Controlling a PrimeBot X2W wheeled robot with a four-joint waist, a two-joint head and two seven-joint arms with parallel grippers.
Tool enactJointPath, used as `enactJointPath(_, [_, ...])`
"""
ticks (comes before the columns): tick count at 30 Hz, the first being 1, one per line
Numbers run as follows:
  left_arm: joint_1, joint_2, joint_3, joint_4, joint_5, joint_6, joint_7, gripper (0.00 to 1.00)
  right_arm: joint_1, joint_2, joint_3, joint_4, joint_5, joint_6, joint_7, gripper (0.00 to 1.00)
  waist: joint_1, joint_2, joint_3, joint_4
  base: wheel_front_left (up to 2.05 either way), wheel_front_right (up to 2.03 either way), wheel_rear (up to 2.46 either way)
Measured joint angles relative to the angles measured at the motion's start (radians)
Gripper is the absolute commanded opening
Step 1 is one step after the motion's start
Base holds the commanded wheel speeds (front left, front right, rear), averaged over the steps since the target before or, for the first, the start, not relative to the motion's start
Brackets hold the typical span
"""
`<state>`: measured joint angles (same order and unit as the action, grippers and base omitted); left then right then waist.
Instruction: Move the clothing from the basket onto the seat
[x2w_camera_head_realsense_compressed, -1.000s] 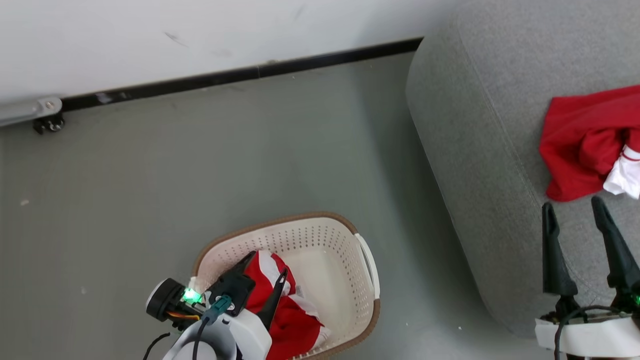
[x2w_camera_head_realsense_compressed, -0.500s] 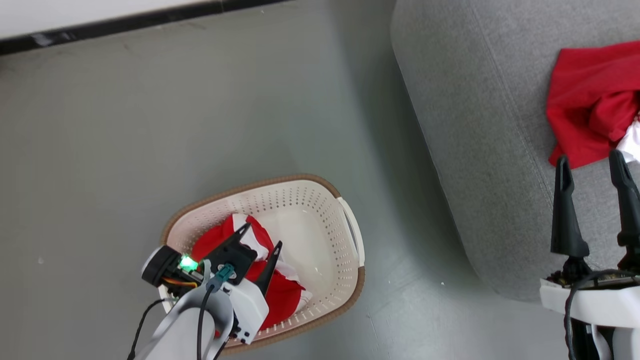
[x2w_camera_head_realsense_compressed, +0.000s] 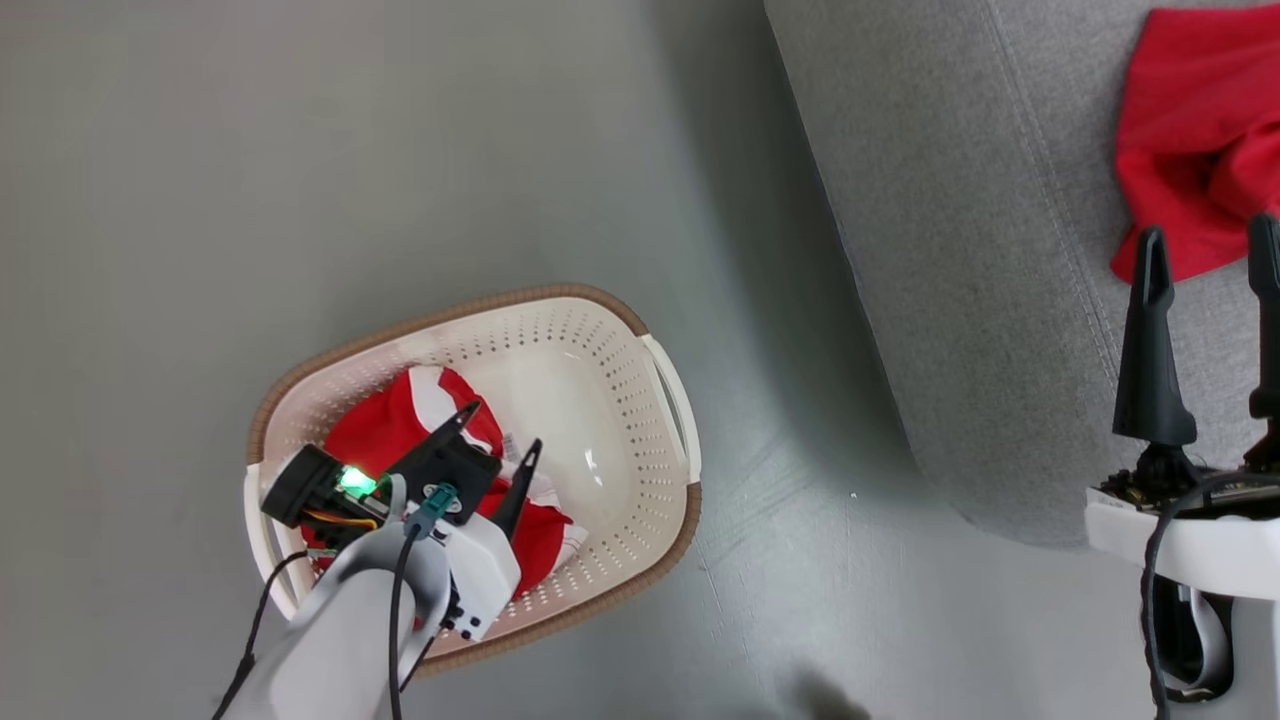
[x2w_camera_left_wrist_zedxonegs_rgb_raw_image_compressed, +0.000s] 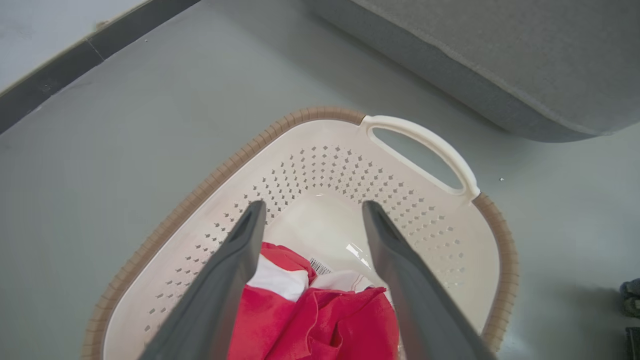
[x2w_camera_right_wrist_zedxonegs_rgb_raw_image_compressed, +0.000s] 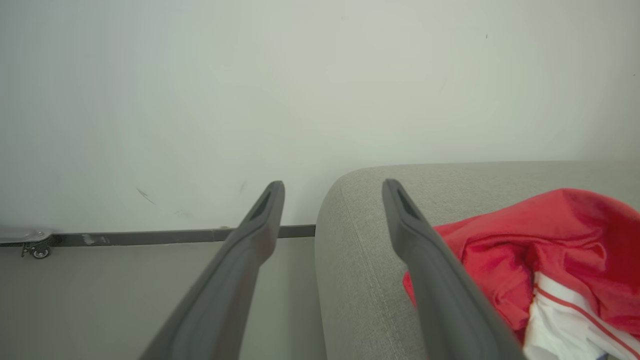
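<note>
The task looks half done. One red garment already lies on the grey sofa at the far right. The red-and-white garment lies bunched at the near-left end of the cream laundry basket on the floor. The left hand hovers over it, fingers spread and empty. The right hand, also open and empty, hangs above the sofa. What is left is grasping, lifting and carrying that second garment across.

Red-and-white clothing, cream brown-rimmed basket, grey seat.

1 red garment lies in cream basket, other garment on grey seat.
</note>
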<state>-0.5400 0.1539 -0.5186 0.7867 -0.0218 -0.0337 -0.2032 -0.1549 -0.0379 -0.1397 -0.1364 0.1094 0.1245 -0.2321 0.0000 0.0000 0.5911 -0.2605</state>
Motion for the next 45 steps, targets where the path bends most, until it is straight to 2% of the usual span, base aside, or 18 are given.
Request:
enactJointPath(9, [-0.041,0.014,0.017,0.057,0.002,0.03,-0.001,1.0,-0.06,0.0,0.02,0.005,0.015,0.0,-0.007,1.0,0.0,0.0,0.078,-0.027,0.0,0.0,0.0])
enactJointPath(27, [-0.134,0.041,0.032,0.148,0.026,0.062,-0.009,1.0,-0.146,0.0,0.045,0.029,0.042,0.0,-0.016,1.0,0.0,0.0,0.211,-0.077,0.0,0.0,0.0])
enactJointPath(36, [-0.191,0.076,0.038,0.193,0.048,0.115,-0.008,1.0,-0.184,0.0,0.05,0.045,0.057,0.0,-0.016,1.0,0.0,0.0,0.266,-0.105,0.0,0.0,0.0])
enactJointPath(39, [-0.201,0.078,0.046,0.211,0.053,0.146,-0.007,1.0,-0.199,0.0,0.051,0.045,0.066,0.0,-0.017,1.0,0.0,0.0,0.281,-0.111,0.0,0.0,0.0])
enactJointPath(45, [-0.207,0.081,0.057,0.237,0.052,0.178,0.005,1.0,-0.221,0.0,0.052,0.044,0.072,0.0,-0.017,1.0,0.0,0.0,0.307,-0.12,0.0,0.0,0.0])
